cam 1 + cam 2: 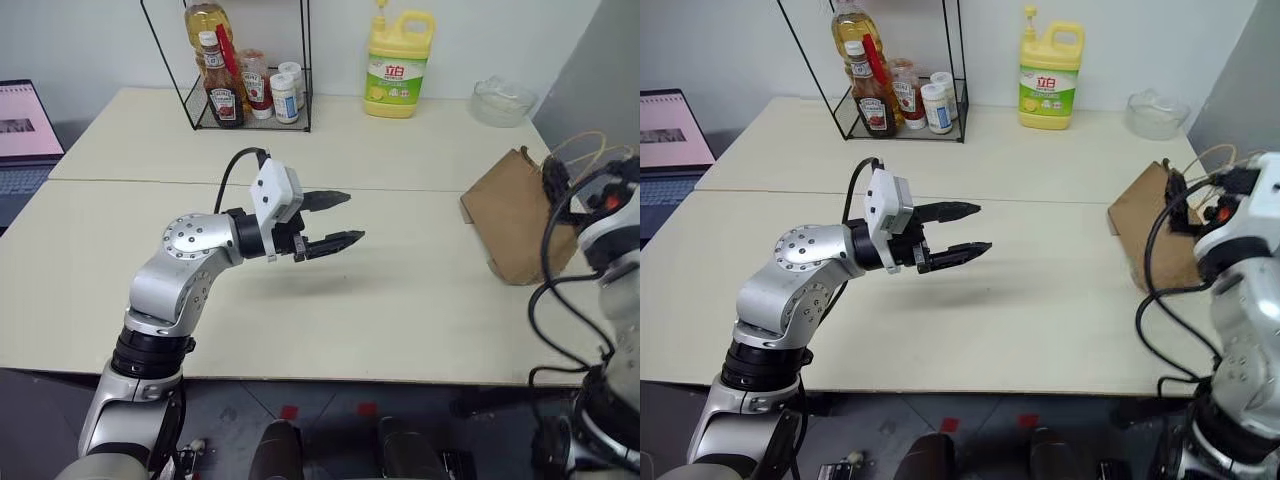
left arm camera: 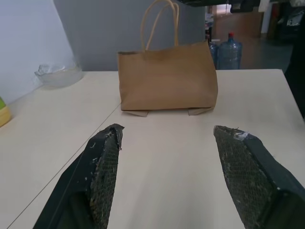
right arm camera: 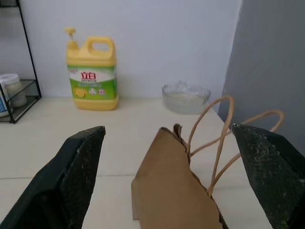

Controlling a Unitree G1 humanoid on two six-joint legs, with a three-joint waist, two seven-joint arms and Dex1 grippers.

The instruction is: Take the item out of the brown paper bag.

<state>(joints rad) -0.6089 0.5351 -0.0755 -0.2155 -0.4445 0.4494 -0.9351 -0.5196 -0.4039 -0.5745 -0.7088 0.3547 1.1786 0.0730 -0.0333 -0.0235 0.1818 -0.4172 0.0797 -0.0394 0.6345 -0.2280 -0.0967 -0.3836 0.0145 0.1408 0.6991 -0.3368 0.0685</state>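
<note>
Brown kraft paper is what matters here: the brown paper bag [image 1: 515, 225] stands on the far right of the pale table [image 1: 400, 300], its two looped cord handles [image 2: 159, 21] rising from the top edge. The item to be taken out is not visible, so it is presumably down inside the bag — its exact position and tilt cannot be told.

The left gripper [image 1: 335, 222] hovers above the middle of the table, pointing sideways toward the bag with its fingers partly open and empty. In the left wrist view the bag's broad face sits squarely between them, but well apart. The right gripper [image 3: 181, 191] is much nearer: its wrist view looks over the bag's narrow end and torn-looking top edge from just behind, fingers [image 3: 71, 176] wide apart and holding nothing.

The bag's long axis runs roughly away from the robot, so the mouth opens upward between the handles. Judging from this, the right arm is the natural one to reach down into the opening, with the left arm able to cross over and steady the bag's side — a light paper bag may slide or tip if pushed.

A yellow detergent jug [image 1: 398, 65], a glass bowl [image 1: 503, 100] and a wire rack [image 1: 245, 60] of bottles stand along the back.
</note>
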